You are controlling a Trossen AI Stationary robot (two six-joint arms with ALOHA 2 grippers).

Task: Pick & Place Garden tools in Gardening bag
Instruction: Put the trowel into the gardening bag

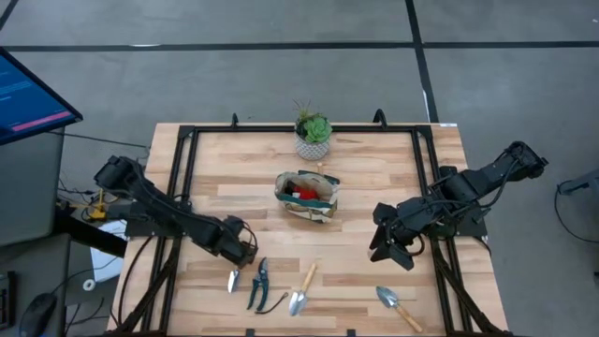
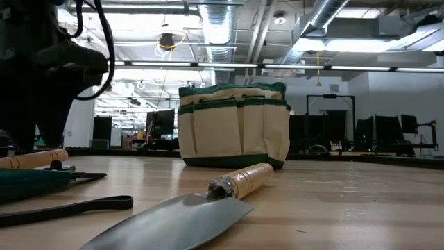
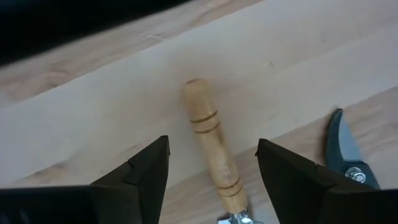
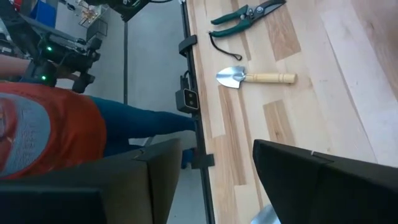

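Note:
The beige and green gardening bag (image 1: 305, 196) stands upright at the table's middle, with something red (image 1: 301, 193) inside; it also shows in the low view (image 2: 234, 125). Near the front edge lie a small wooden-handled tool (image 1: 233, 279), the pruning shears (image 1: 259, 284), a trowel (image 1: 301, 290) and a second trowel (image 1: 398, 306). My left gripper (image 1: 246, 254) is open just above the small tool. Its fingers stand on either side of the wooden handle (image 3: 211, 146) without touching it. My right gripper (image 1: 388, 249) is open and empty to the right of the bag.
A potted green plant (image 1: 313, 134) stands behind the bag near the far edge. A black frame (image 1: 187, 178) runs around the table top. The right wrist view shows a person in an orange shirt (image 4: 43, 130) beyond the table's edge. Bare wood lies between the bag and the tools.

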